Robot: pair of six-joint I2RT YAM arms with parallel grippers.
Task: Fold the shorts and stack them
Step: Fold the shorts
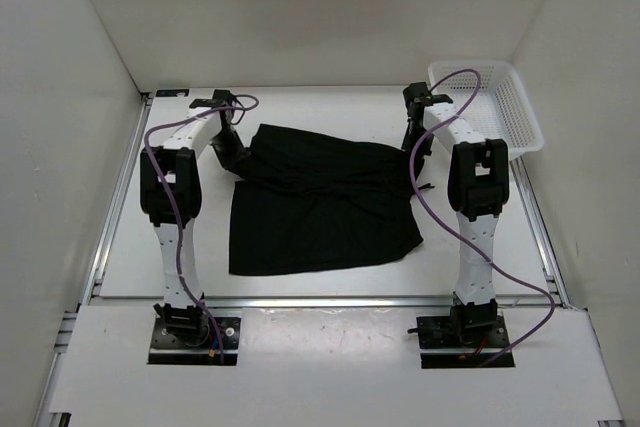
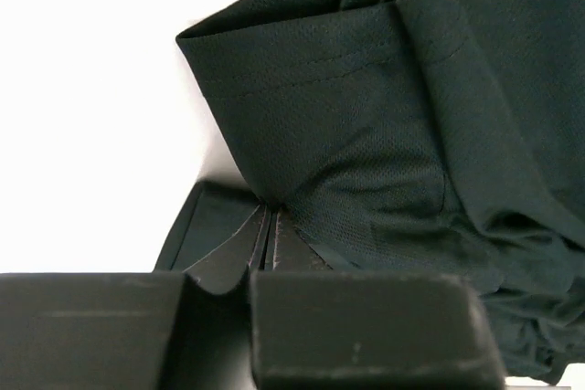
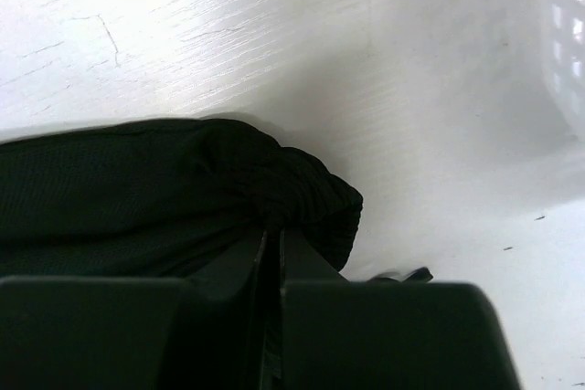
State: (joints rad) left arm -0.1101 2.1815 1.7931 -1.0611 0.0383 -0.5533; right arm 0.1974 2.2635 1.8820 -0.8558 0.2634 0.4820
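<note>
We log the shorts (image 1: 320, 202) lying at mid-frame on the white table (image 1: 150, 247). The left gripper (image 2: 267, 215) is clamped on a bunched hem partway down their left edge. The right gripper (image 3: 272, 237) is clamped on the gathered upper-right edge, near the white basket (image 1: 497, 107).

1. A white table (image 1: 150, 247) fills the middle of the frame.
2. Black shorts (image 1: 320, 209) lie spread over its centre, with the fabric bunched across their middle.
3. A white mesh basket (image 1: 512, 109) sits at the upper right, apart from the shorts.
</note>
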